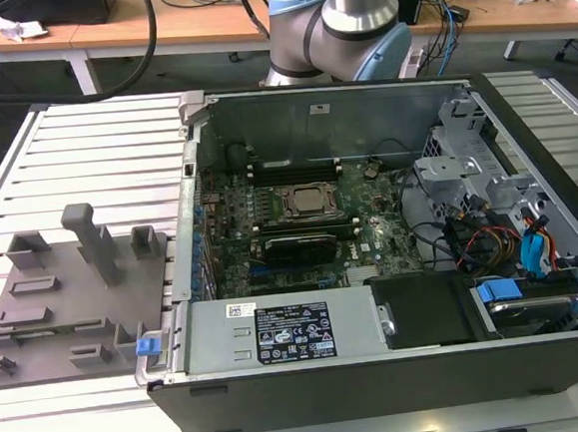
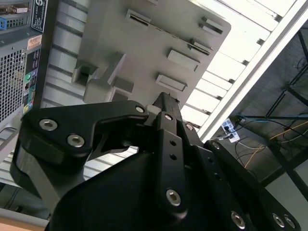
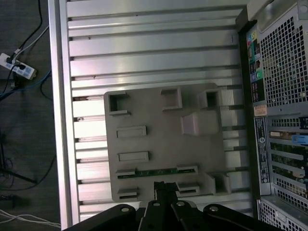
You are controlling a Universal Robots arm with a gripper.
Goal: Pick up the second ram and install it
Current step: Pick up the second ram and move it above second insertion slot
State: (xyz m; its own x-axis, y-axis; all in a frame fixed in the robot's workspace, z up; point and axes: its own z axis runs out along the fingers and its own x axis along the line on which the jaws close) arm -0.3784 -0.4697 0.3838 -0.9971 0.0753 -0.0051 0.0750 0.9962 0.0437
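Note:
The second ram is a slim green stick standing on its long edge in a slot of the grey tray, between two small holders. My gripper hangs well above the tray, close to the ram's row and apart from it. Its black fingers meet at the tips, shut on nothing. In the exterior view the tray sits on the exterior view's left, beside the open computer case. The motherboard lies inside the case, with dark memory slots on both sides of the CPU socket.
A tall upright block and lower blocks rise from the tray. The case's back panel stands right beside the tray. Cables and drive bays fill the case's far side. The slatted aluminium table ends at an edge, with a power strip on the floor below.

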